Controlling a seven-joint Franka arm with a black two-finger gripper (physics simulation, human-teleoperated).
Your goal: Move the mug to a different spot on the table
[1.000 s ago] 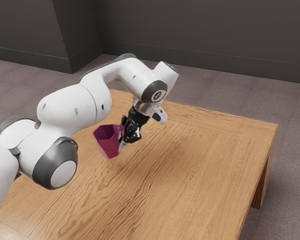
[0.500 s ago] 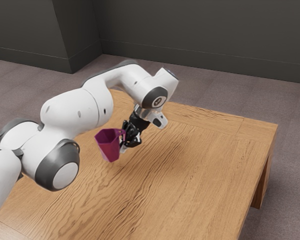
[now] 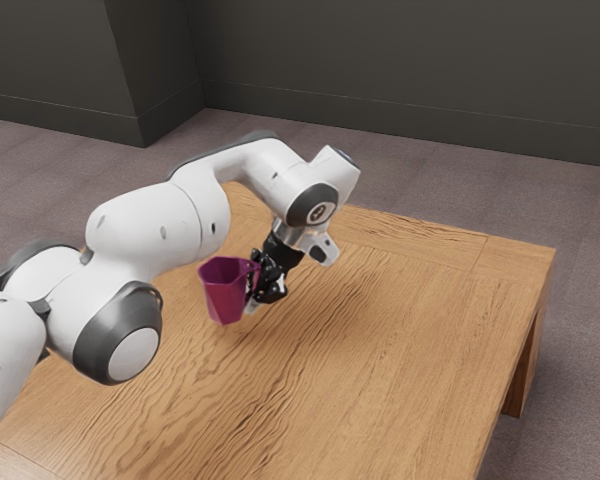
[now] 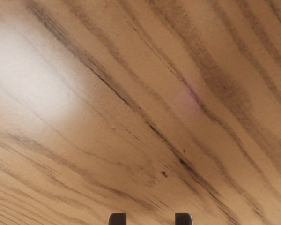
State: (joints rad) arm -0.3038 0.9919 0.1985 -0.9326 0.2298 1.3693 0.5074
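1. Gripper [image 3: 259, 284] was clamped on the mug [image 3: 224, 290], its black fingers pinching the handle on the side facing the exterior view's right.
2. The magenta mug hung off the gripper toward the exterior view's left, over the part of the table [image 3: 410, 370] nearest the arm's [image 3: 150, 235] big white links. Its base looked to be just above the wood, though whether it touched could not be told.
3. The mug's long axis ran close to upright, with the open mouth up and the body narrowing toward the base. Its handle was partly hidden by the fingers.
4. Because the hold was on the handle at the mug's side, the mug's weight sat beside the gripper and not beneath it. Any carry would likely have wanted a steady wrist to keep the mug from swinging or tipping.
5. In the wrist view, two dark fingertips [image 4: 117, 218] showed at the edge, with bare wood grain beyond them.
6. Judged from this, wide table surface lay toward the exterior view's right, so a new spot in that direction seemed the easy choice.
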